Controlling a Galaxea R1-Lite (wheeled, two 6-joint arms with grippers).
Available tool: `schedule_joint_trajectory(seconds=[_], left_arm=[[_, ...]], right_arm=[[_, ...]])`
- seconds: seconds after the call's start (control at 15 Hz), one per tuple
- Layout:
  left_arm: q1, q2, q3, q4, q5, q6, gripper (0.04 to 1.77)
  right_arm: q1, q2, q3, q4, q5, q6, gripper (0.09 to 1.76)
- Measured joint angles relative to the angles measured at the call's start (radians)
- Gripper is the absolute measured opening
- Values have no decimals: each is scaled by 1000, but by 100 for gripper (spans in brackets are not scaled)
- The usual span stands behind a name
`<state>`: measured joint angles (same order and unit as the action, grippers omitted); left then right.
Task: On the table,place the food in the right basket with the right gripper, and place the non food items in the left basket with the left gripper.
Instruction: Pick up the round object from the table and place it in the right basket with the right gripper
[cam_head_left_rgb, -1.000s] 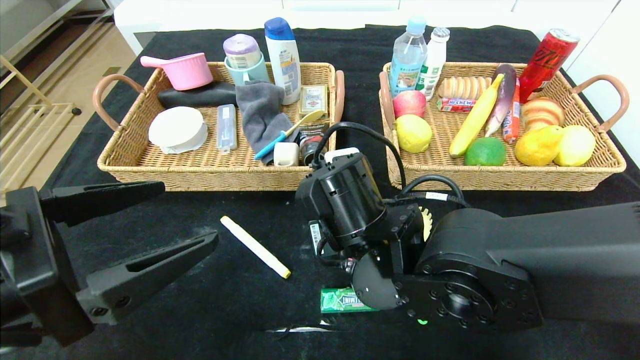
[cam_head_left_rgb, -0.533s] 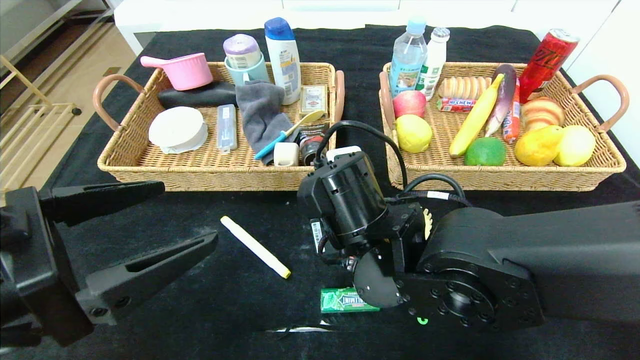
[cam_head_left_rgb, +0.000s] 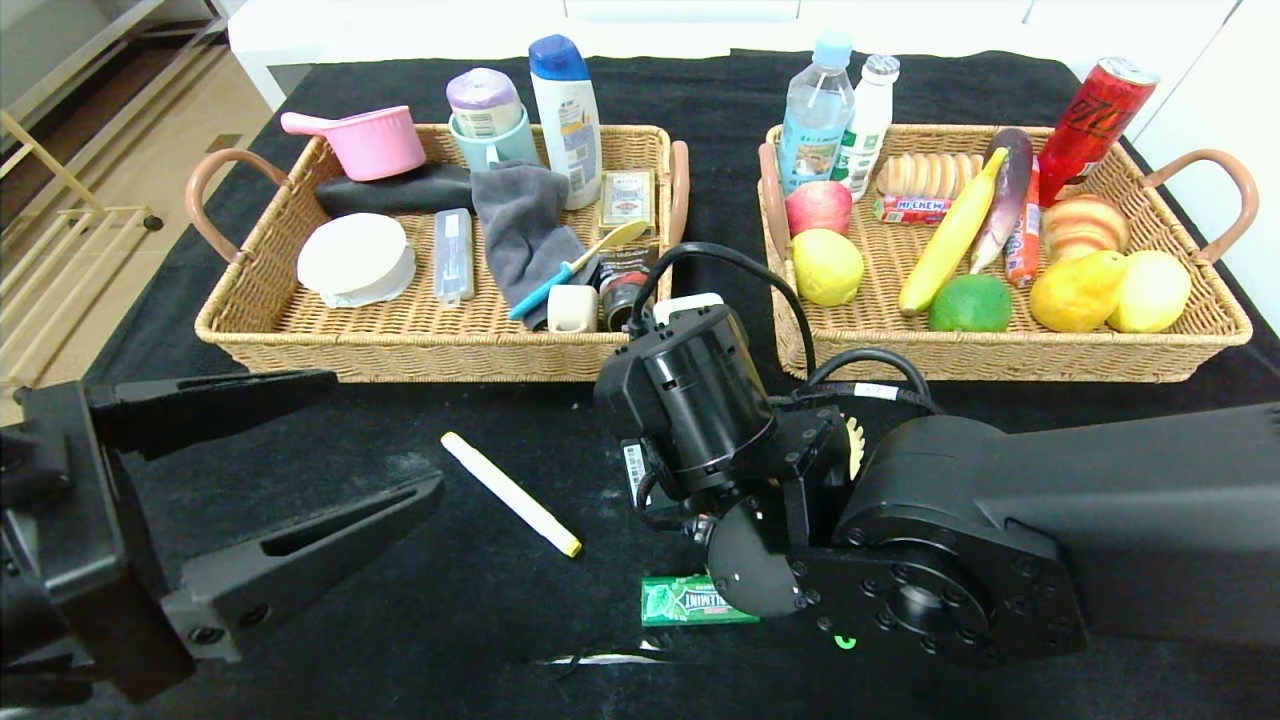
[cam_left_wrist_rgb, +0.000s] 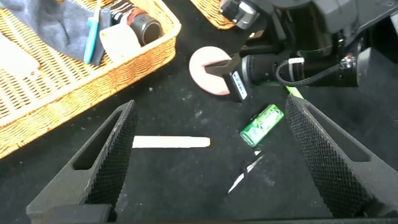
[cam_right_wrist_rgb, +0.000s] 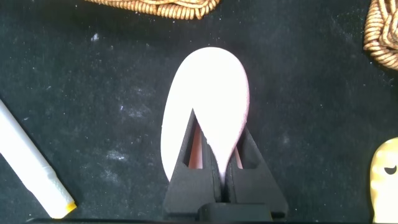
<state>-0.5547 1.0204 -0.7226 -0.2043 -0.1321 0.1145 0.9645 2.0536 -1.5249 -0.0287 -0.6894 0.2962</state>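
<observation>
My right gripper (cam_right_wrist_rgb: 217, 124) is shut on the edge of a flat pink oval piece (cam_right_wrist_rgb: 208, 93), low over the black table between the two baskets. In the head view the wrist (cam_head_left_rgb: 700, 420) hides both. The left wrist view shows the pink piece (cam_left_wrist_rgb: 205, 68) as a disc in those jaws. My left gripper (cam_head_left_rgb: 380, 430) is open and empty at the front left; its view (cam_left_wrist_rgb: 211, 106) looks down on a white marker (cam_left_wrist_rgb: 171, 142) and a green gum pack (cam_left_wrist_rgb: 262, 123). The marker (cam_head_left_rgb: 510, 493) lies left of the right wrist, and the gum pack (cam_head_left_rgb: 690, 600) in front of it.
The left wicker basket (cam_head_left_rgb: 420, 340) holds a pink pot, cloth, bottle, toothbrush and other items. The right wicker basket (cam_head_left_rgb: 1000, 355) holds fruit, bottles, a can and snacks. A yellow scalloped piece (cam_head_left_rgb: 853, 445) lies beside the right wrist.
My left gripper has barely moved. The right gripper has barely moved and has just closed on the pink piece.
</observation>
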Motion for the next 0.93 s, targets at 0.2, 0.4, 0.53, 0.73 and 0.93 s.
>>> schedule_joint_trajectory(seconds=[0.2, 0.4, 0.53, 0.73, 0.93], left_arm=[[-2, 0, 0, 0, 0, 0, 172], [-2, 0, -1, 0, 1, 0, 172], [-2, 2, -1, 0, 1, 0, 172], [-2, 2, -1, -1, 1, 0, 172], [-2, 4, -1, 0, 1, 0, 172]], right_arm=[[0, 0, 0, 0, 0, 0, 16], [0, -2, 0, 1, 0, 0, 16], [2, -14, -1, 3, 0, -1, 16], [3, -53, 0, 12, 0, 0, 16], [-8, -105, 5, 13, 0, -2, 16]])
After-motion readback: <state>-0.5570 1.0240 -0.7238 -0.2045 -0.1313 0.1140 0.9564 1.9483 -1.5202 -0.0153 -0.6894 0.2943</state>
